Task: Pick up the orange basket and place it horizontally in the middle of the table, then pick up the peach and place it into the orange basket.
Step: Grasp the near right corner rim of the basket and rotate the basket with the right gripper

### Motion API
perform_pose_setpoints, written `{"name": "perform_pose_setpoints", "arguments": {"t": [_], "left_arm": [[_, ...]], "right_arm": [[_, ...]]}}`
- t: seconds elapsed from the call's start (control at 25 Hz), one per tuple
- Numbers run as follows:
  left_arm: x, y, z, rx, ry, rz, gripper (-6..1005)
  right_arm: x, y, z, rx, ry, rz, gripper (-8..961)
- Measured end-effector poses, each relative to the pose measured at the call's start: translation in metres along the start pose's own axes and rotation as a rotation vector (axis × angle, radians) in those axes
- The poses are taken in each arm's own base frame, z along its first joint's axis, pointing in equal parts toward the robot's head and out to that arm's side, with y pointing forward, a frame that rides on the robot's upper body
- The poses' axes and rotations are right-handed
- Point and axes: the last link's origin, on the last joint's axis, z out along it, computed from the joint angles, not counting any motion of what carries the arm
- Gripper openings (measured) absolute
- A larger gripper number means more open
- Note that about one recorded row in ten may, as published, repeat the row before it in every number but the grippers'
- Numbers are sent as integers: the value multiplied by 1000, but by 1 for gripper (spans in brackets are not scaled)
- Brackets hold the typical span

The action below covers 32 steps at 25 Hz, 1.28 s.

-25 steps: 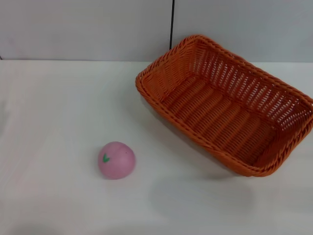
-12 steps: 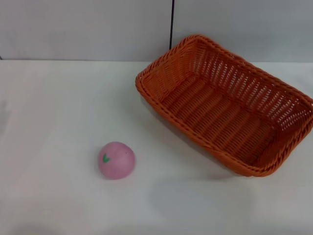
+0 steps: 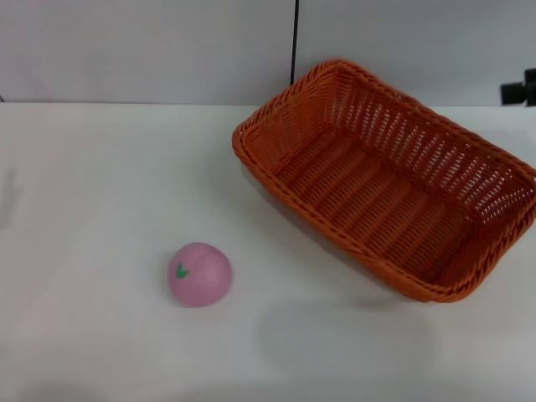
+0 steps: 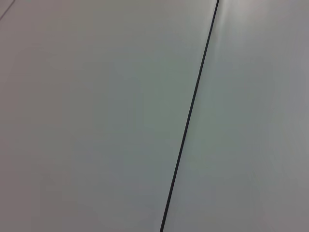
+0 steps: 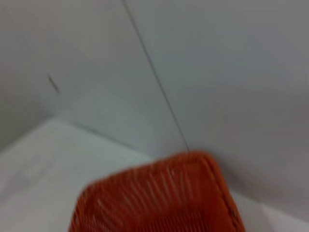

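Note:
The orange basket (image 3: 387,176) lies empty and open side up on the right half of the white table (image 3: 100,184), set diagonally, with one corner near the back wall. The pink peach (image 3: 199,274) rests alone on the table in front of the basket and to its left, well apart from it. A dark piece of my right gripper (image 3: 521,89) shows at the far right edge, above and behind the basket's far end, not touching it. The right wrist view looks down on one end of the basket (image 5: 159,198). My left gripper is out of view.
A grey wall with a dark vertical seam (image 3: 294,42) stands right behind the table. The left wrist view shows only that wall and the seam (image 4: 189,116). Bare tabletop (image 3: 109,151) spreads left of the basket and around the peach.
A dark piece of my right gripper has come into the head view at the far right edge. The basket and the peach have not moved.

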Motion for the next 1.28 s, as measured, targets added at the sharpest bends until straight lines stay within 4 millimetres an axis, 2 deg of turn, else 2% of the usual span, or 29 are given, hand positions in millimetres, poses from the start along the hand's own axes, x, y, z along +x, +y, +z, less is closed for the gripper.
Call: {"name": "perform_pose_setpoints", "arguments": {"t": [0.16,0.36,0.72,1.28], "left_arm": [[-1,0,1,1,-4,-2,828],[-2,1,1,4,-9,-7,828],[-4,0,2,7,-15,-8,828],[-4,1,3,6,-16,-9,828]], "right_arm": [[-5,3,19,33,127,-58,785],[-5,2,29,71,179,-83,781],[-3,1,32,103,211,-89,775],[15,-1,61,118,287,-77,765]]}}
